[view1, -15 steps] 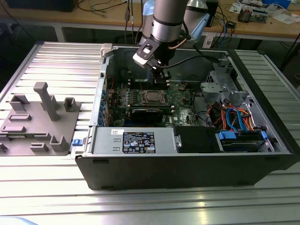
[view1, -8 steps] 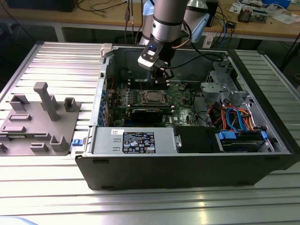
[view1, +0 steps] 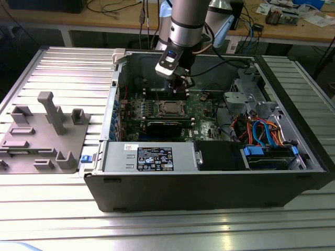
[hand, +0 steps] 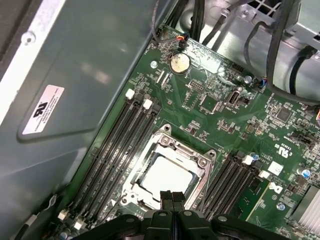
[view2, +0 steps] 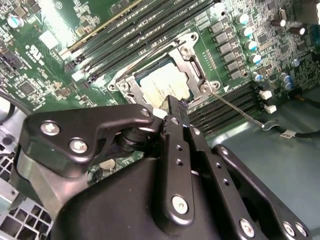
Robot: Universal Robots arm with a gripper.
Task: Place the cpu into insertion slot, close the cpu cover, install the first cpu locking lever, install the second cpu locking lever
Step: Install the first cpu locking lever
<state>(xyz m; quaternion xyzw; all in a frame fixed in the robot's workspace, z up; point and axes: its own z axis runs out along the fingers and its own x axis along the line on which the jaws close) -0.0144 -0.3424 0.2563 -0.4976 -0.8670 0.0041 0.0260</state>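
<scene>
The cpu [hand: 167,175] [view2: 167,82], a silver-grey square chip, lies in the insertion slot [view1: 171,108] of the green motherboard. The cpu cover [hand: 172,149] [view2: 196,70], a silver frame, lies flat around the chip, which shows through its window. A thin wire locking lever [view2: 240,110] sticks out from one corner of the socket, over the board. My gripper [hand: 172,196] [view2: 175,107] [view1: 181,83] hangs just above the socket's edge, fingers shut together with nothing between them.
Black memory slots [hand: 117,145] flank the socket on both sides. The case wall [hand: 75,75] rises close beside them. A drive cage with blue and orange cables [view1: 261,130] fills the exterior view's right. A grey fixture [view1: 44,130] stands on the table left of the case.
</scene>
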